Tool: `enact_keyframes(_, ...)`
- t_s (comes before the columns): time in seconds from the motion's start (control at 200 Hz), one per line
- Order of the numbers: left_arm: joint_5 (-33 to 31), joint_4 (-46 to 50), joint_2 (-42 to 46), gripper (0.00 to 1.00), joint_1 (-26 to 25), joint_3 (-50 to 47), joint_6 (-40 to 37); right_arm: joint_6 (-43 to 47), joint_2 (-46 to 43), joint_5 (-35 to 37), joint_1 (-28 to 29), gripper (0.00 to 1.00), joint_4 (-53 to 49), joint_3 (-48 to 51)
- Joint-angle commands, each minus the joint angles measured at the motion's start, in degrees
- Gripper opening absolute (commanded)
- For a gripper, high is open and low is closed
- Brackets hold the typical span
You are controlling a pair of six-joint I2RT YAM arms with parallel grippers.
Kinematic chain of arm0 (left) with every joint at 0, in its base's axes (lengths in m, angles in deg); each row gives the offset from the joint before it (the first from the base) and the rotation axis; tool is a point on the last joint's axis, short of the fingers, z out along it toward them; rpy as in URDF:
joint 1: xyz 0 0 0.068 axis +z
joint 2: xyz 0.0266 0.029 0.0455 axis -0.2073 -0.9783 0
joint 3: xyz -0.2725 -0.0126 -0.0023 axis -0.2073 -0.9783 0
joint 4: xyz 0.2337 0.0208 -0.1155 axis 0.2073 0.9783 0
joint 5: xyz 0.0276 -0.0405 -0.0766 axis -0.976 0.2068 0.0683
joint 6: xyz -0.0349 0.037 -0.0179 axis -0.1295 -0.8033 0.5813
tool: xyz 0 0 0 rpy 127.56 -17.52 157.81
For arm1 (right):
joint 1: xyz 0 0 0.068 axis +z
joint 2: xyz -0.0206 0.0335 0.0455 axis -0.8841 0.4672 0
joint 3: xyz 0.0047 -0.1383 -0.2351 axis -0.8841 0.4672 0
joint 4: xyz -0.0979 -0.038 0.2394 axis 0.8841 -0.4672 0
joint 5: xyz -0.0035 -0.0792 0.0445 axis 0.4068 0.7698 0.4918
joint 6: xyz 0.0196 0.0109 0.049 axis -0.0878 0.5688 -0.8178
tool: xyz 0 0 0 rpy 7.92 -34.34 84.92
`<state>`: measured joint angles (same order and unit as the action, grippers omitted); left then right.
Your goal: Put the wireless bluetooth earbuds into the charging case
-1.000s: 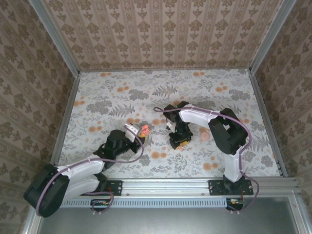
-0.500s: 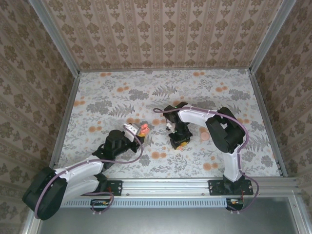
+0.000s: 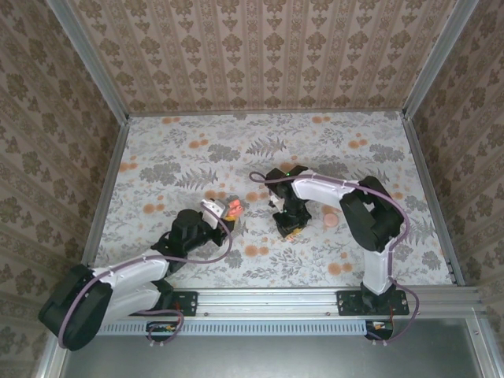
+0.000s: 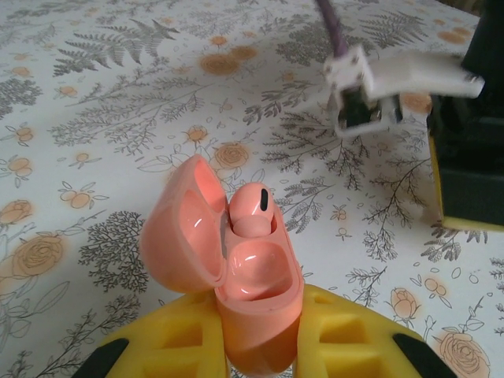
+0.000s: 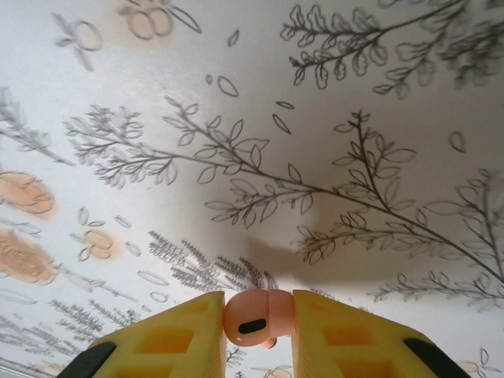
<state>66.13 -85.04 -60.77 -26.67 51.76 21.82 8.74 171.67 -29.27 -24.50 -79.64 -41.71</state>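
While the flower-printed table [image 3: 236,142] spreads wide beneath both arms, the left gripper [image 3: 228,211] sits left of centre, its yellow fingers [image 4: 181,339] clamped on the base of the charging case [image 4: 256,287]. The coral case has its lid hinged open to the left in the left wrist view. Nearby to the right, the right gripper [image 3: 290,230] points down at the table, its pads [image 5: 173,331] pinching the second earbud [image 5: 258,316]. The first earbud [image 4: 253,211] sits in the case's well.
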Motion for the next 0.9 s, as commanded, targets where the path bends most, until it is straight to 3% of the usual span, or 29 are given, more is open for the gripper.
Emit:
enact_keyframes(0.0, 3.4, -7.6, -3.3, 0.15, -0.7, 0.1, -1.6, -4.1, -7.6, 2.7, -0.3, 0.25, 7.5, 3.1)
enact_keyframes(0.13, 6.1, -11.3, -8.1, 0.15, -1.3, 2.2, -3.8, -8.8, -16.7, 7.4, -0.3, 0.25, 19.0, 9.9)
enact_keyframes(0.275, 8.6, -14.7, -12.5, 0.15, -2.4, 4.8, -5.3, -13.5, -28.4, 10.9, -0.4, 0.25, 38.8, 21.9)
enact_keyframes(0.505, 10.8, -17.0, -17.1, 0.15, -4.0, 9.4, -7.2, -16.8, -44.5, 10.5, -0.3, 0.26, 69.0, 40.9)
enact_keyframes(0.675, 11.6, -18.8, -20.5, 0.15, -5.4, 12.6, -7.0, -17.4, -48.8, 8.1, -0.2, 0.26, 76.9, 45.8)
enact_keyframes(0.895, 11.7, -21.9, -23.4, 0.15, -6.2, 14.4, -5.6, -18.9, -48.1, 4.1, 0.4, 0.25, 86.2, 48.1)
